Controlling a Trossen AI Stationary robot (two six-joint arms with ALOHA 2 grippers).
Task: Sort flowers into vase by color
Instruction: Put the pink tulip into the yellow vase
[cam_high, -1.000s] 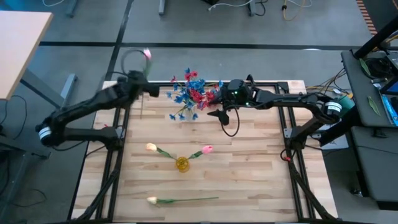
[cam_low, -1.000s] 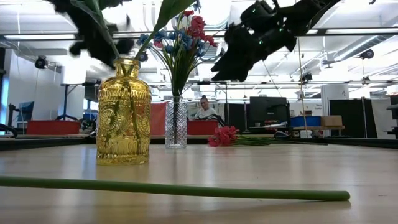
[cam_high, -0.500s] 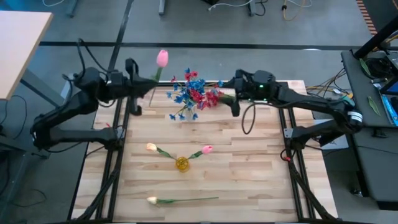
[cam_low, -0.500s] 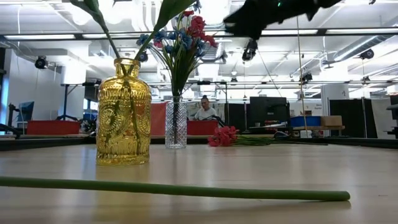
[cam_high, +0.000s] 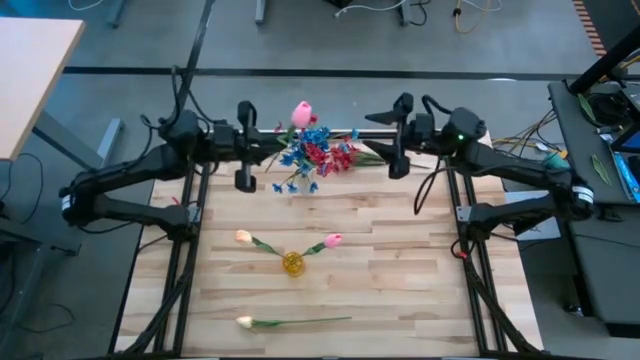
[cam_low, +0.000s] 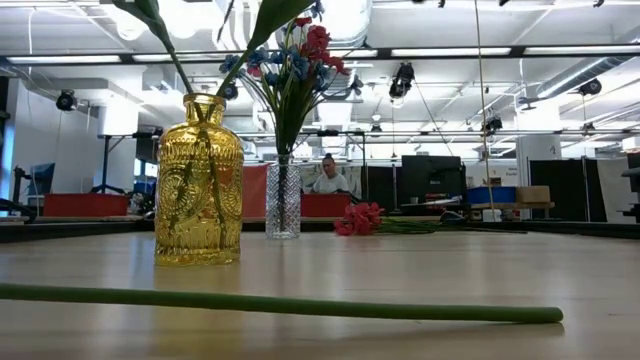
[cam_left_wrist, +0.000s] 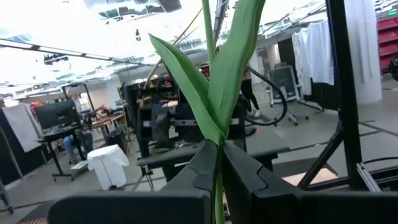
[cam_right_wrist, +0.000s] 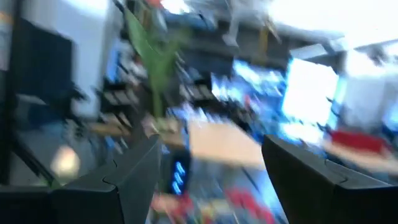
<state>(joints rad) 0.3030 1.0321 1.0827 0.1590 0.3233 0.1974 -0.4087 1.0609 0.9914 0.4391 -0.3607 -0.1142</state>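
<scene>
My left gripper (cam_high: 268, 142) hangs shut above the table's far left, beside the clear vase (cam_high: 303, 172). It carries a pink tulip (cam_high: 300, 112), whose bud stands over the vase's red and blue flowers (cam_high: 315, 150). My right gripper (cam_high: 372, 135) is open and holds nothing, high on the bouquet's other side. A yellow vase (cam_high: 292, 263) at mid-table holds a cream tulip (cam_high: 243, 237) and a pink one (cam_high: 333, 240). Another cream tulip (cam_high: 245, 321) lies flat near the front edge. Neither gripper shows in the low view. My left gripper pinches the pink tulip's green stem (cam_left_wrist: 217, 163) between its two fingers (cam_left_wrist: 202, 169), just below where the leaves branch off. The fingers run about level, coming from the table's left. The tulip is lifted clear, its bud toward the bouquet.
A bunch of red flowers (cam_low: 358, 218) lies on the table behind and to the right of the clear vase. The lying tulip's long stem (cam_low: 280, 303) crosses the near table. Black frame rails (cam_high: 190, 250) run along both table sides.
Both grippers have risen and tipped up to about level. My left gripper has swung toward the clear vase, carrying the pink tulip toward the table's right until its bud is over the bouquet. My right gripper has drawn back toward the far edge, out of the low view.
</scene>
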